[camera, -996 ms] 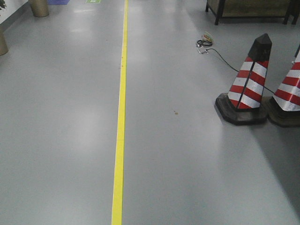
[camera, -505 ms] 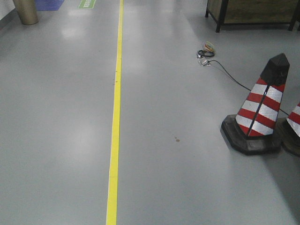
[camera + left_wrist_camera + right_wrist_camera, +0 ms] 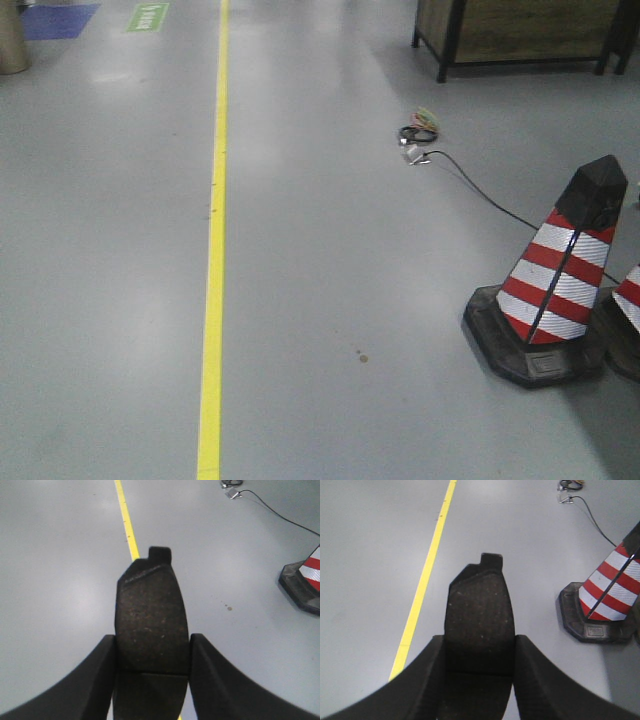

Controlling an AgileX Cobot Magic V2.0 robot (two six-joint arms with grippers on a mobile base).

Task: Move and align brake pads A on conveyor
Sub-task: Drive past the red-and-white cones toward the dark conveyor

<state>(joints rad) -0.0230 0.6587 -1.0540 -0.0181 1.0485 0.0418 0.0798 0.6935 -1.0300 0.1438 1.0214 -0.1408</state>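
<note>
the left end effector (image 3: 152,647) pinches a dark, rough-faced oblong brake pad (image 3: 151,610) by its long edges, tabbed end pointing forward. the right end effector (image 3: 480,647) clamps a second brake pad (image 3: 480,605) the same way, likely so each can be laid flat and squared up. beyond them lies smooth grey floor (image 3: 330,280) with a yellow painted line (image 3: 212,300) and a red-and-white striped traffic cone (image 3: 560,285). no conveyor is in view, so this reads as carrying.
</note>
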